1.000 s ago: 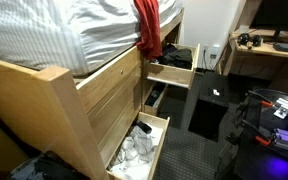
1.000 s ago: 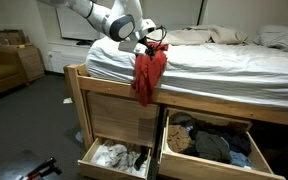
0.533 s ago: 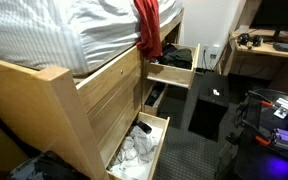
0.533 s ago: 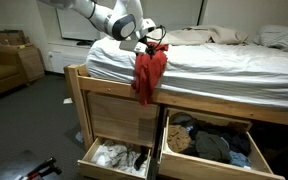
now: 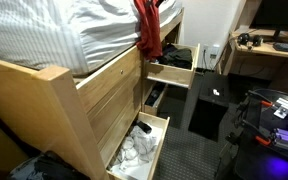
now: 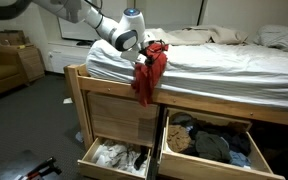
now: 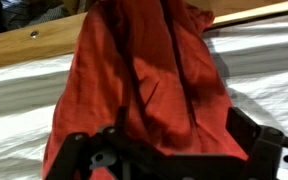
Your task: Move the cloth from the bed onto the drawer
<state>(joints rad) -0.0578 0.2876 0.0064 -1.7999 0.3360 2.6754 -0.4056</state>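
One red cloth (image 6: 150, 75) lies still on the bed's edge. In the past half second the Panda arm has lowered its wrist toward the cloth on the bed (image 6: 119, 108). The cloth's top end still lies on the bed, while the tail drapes down the wooden side.

The pincer appears open over the fabric. The wrist view shows red folds (image 7: 144, 80) running under the dark finger housing, and the fingertips themselves are in view, spread apart.

In an exterior view the cloth (image 5: 147, 30) hangs over the side edge of the bed, well away from the desk (image 5: 269, 55), with a black cabinet (image 5: 209, 100) standing between them.

By these signs the grasp has not yet been made and no lift has begun, and the cloth is not yet clear of the bedding. The open drawers (image 6: 112, 172) wait directly below the bed's side, and which of them is meant cannot be told. The grasp, the lift, the carry and the release remain to be done.
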